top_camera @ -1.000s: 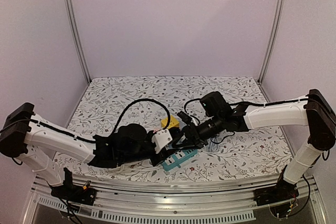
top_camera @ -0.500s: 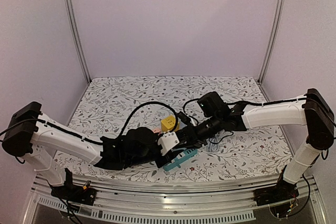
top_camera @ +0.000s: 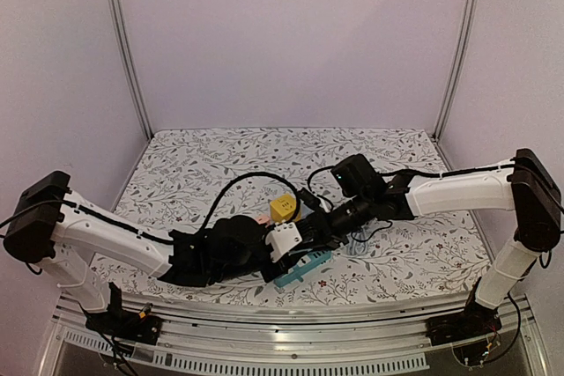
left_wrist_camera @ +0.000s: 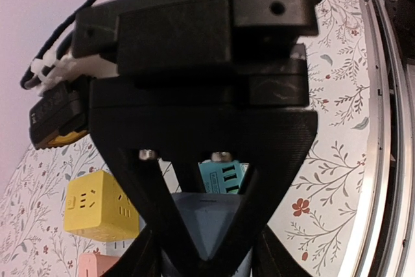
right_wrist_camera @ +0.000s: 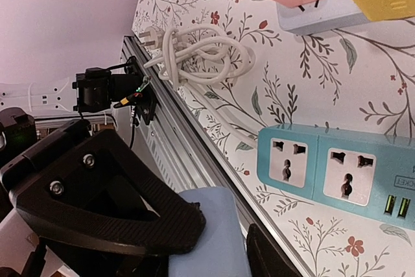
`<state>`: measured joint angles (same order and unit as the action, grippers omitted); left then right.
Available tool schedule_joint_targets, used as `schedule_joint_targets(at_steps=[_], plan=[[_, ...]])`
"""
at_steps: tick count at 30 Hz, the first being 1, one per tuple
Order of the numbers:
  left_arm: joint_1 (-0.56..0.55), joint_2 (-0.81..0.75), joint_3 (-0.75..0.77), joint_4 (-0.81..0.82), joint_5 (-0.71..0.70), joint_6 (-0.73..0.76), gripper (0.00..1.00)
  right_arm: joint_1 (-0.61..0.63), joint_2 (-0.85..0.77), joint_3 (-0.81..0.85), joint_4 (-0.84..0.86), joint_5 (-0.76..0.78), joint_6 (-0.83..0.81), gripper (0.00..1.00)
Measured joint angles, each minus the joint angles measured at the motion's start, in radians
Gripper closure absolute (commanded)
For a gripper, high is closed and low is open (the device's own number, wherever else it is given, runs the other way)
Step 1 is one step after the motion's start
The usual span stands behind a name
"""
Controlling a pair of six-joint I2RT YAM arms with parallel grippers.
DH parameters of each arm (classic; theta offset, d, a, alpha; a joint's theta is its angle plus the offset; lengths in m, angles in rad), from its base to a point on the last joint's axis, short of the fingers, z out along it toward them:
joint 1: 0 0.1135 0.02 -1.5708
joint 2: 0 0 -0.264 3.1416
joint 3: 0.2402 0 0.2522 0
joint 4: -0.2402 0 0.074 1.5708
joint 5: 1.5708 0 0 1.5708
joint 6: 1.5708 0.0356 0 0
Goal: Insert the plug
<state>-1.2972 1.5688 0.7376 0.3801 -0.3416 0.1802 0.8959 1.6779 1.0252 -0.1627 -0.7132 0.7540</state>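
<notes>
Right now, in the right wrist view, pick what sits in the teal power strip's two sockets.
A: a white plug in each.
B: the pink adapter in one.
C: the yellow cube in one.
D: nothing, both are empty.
D: both sockets of the teal power strip show bare holes, and the white plug lies apart at the end of its coiled cable.

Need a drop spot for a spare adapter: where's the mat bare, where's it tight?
Bare: far half of the mat up to the back wall; near-right corner, right of the teal strip. Crowded: centre, around the yellow cube, pink adapter and coiled cord.
</notes>
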Motion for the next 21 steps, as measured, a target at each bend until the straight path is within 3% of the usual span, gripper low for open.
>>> schedule_joint_targets(at_steps=[9, 16, 18, 21], plan=[[-0.001, 0.003, 0.0, 0.0, -0.015, 0.003, 1.0, 0.0, -0.003, 0.0, -0.013, -0.002, -0.01, 0.71], [-0.002, 0.003, 0.0, 0.0, -0.015, 0.002, 0.98, 0.001, -0.006, 0.0, -0.018, 0.007, -0.032, 0.96], [-0.002, 0.004, 0.0, 0.001, -0.015, 0.001, 0.8, 0.002, -0.009, 0.0, -0.021, 0.021, -0.035, 1.0], [-0.002, 0.005, 0.0, 0.003, -0.013, -0.002, 0.26, 0.005, -0.015, 0.0, -0.03, 0.036, -0.039, 1.0]])
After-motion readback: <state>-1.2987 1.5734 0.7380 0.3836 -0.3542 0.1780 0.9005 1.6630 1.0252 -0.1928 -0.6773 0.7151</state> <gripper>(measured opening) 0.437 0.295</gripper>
